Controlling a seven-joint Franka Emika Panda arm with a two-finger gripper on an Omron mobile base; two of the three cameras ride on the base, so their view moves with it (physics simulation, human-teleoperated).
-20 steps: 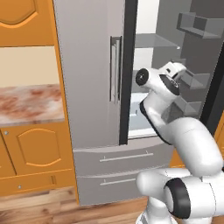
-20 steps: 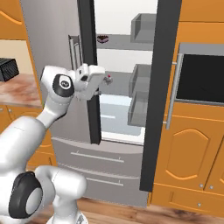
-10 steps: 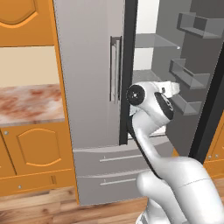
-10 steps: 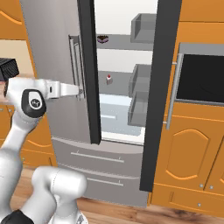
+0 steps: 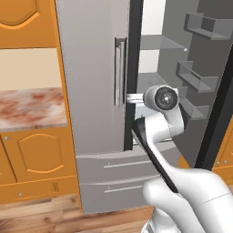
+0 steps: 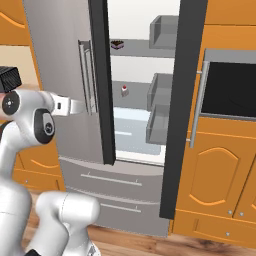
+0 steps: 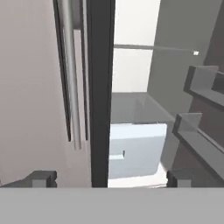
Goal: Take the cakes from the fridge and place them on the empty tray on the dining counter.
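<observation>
The fridge (image 6: 65, 60) stands with its left door shut and its right door (image 6: 180, 110) swung open, white inside. A dark chocolate cake (image 6: 117, 44) sits on the upper shelf. A white cake with a red top (image 6: 124, 90) sits on the shelf below. My gripper (image 7: 109, 178) is open and holds nothing. It hovers in front of the left door's inner edge, beside the bar handle (image 7: 70, 74) and the dark centre strip (image 7: 99, 87). In the base views the gripper (image 5: 133, 98) (image 6: 80, 106) sits level with the lower end of the bar handle. The empty tray and the dining counter are out of view.
A pale crisper drawer (image 7: 136, 148) sits low inside the fridge. Grey door bins (image 5: 196, 77) line the open door. Two drawers (image 5: 113, 175) close the fridge bottom. A marble wall counter (image 5: 27, 107) lies left, and a black oven (image 6: 230, 95) in orange cabinets lies right.
My arm has swung left: the hand left the open compartment and now sits before the left door's edge. The jaws stayed open. The cakes have not moved.
</observation>
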